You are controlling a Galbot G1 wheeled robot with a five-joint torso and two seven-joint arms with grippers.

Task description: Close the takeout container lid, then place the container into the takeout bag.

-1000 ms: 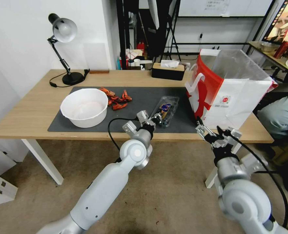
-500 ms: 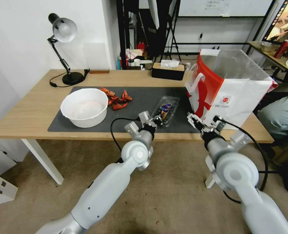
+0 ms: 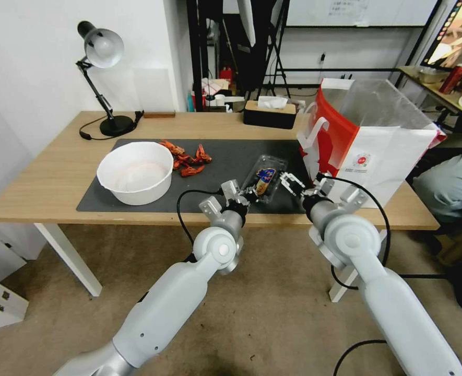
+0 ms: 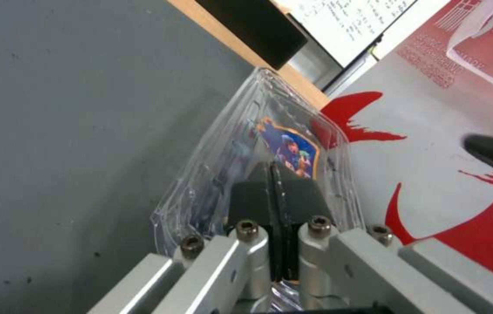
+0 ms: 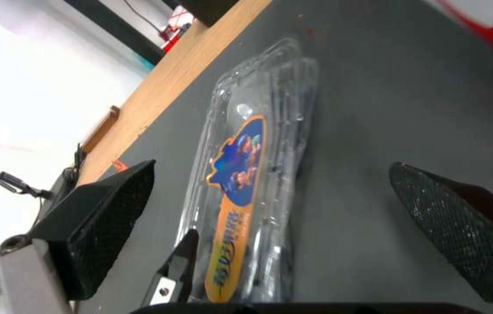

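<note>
The left pincer (image 3: 248, 191) is pinching the near end of the takeout container (image 3: 265, 177) by the counter's front edge, steadying it; the right pincer (image 3: 289, 183), spread wide, is flanking it beside the takeout bag (image 3: 366, 141).

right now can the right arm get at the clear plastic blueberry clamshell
Probably yes. The right gripper sits beside the clear plastic clamshell container, jaws wide open, bare grey mat between. The left gripper, jaws closed, holds only its near end, leaving the long side free.

Glossy clear plastic takeout container (image 3: 264, 179), matt grey mat (image 3: 225, 156), wooden table (image 3: 58, 172)
</note>
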